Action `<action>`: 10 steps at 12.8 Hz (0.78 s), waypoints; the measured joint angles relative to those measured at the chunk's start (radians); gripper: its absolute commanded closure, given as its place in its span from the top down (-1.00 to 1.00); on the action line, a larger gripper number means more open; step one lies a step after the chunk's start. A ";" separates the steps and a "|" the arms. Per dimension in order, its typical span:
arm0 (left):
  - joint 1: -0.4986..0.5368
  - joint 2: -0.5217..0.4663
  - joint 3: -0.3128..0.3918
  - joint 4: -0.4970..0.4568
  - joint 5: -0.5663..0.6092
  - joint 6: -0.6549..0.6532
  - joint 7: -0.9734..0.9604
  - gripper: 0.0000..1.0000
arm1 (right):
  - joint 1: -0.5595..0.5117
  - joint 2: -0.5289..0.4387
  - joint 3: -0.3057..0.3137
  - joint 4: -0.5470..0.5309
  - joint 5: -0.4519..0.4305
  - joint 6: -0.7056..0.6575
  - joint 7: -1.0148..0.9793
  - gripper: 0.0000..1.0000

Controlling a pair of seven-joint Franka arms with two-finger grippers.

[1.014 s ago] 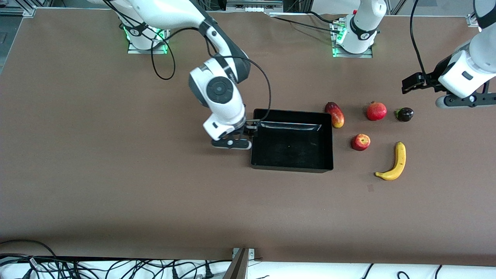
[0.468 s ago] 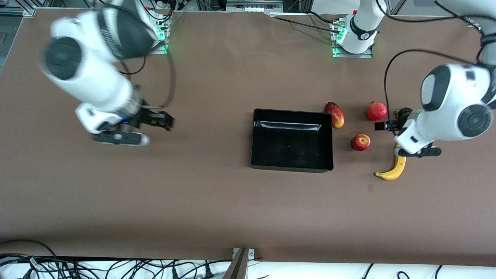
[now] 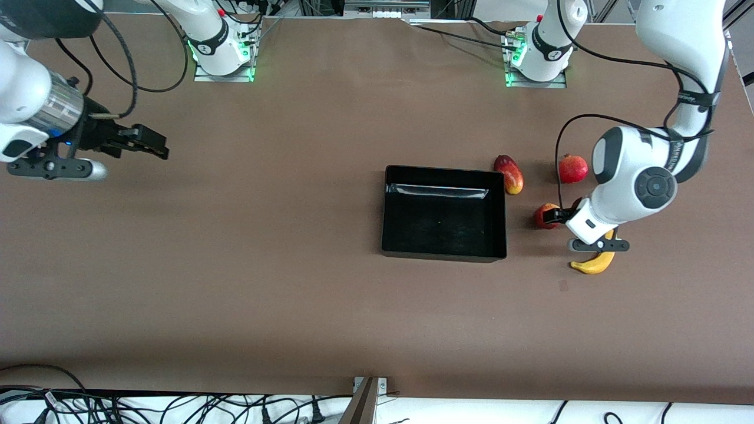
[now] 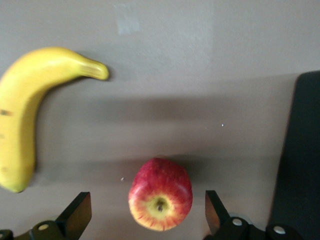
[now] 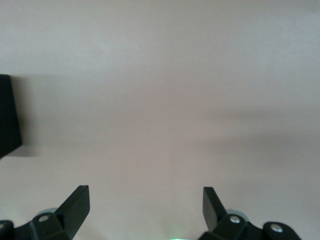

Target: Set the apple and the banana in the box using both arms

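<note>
The apple (image 3: 540, 214) lies on the table beside the box (image 3: 445, 254), toward the left arm's end. My left gripper (image 3: 554, 217) is open and low over the apple. In the left wrist view the apple (image 4: 161, 195) sits between the two spread fingers (image 4: 79, 214), untouched, and the left gripper (image 4: 146, 216) is empty. The banana (image 3: 594, 264) lies nearer the front camera than the apple, partly hidden under the left hand; it also shows in the left wrist view (image 4: 24, 115). My right gripper (image 3: 154, 147) is open and empty over bare table at the right arm's end (image 5: 145, 204).
A red-yellow mango (image 3: 510, 175) lies against the box's corner, and a pomegranate (image 3: 572, 168) lies beside it, partly under the left arm. The box's black wall (image 4: 302, 150) shows in the left wrist view. Cables hang at the table's front edge.
My right arm swung away from the box to its own end of the table. My left arm came down from beside the dark fruit to just over the apple.
</note>
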 measured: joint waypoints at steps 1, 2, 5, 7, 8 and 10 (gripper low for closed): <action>-0.011 0.000 -0.001 -0.041 0.000 0.056 0.000 1.00 | -0.082 -0.023 0.077 -0.020 -0.026 0.000 -0.016 1.00; -0.019 0.000 -0.003 -0.077 0.000 0.110 0.000 1.00 | -0.163 -0.041 0.155 -0.036 -0.048 0.000 -0.030 1.00; -0.024 0.000 -0.004 -0.147 0.000 0.201 0.000 1.00 | -0.308 -0.066 0.297 -0.059 -0.080 0.002 -0.057 1.00; -0.024 0.004 -0.003 -0.160 0.000 0.206 0.000 1.00 | -0.316 -0.066 0.308 -0.060 -0.100 0.005 -0.059 1.00; -0.024 0.009 -0.003 -0.162 0.000 0.206 0.000 0.56 | -0.316 -0.066 0.310 -0.061 -0.110 0.011 -0.059 1.00; -0.024 0.023 -0.002 -0.163 0.000 0.210 0.001 -0.46 | -0.316 -0.065 0.311 -0.065 -0.124 0.034 -0.060 1.00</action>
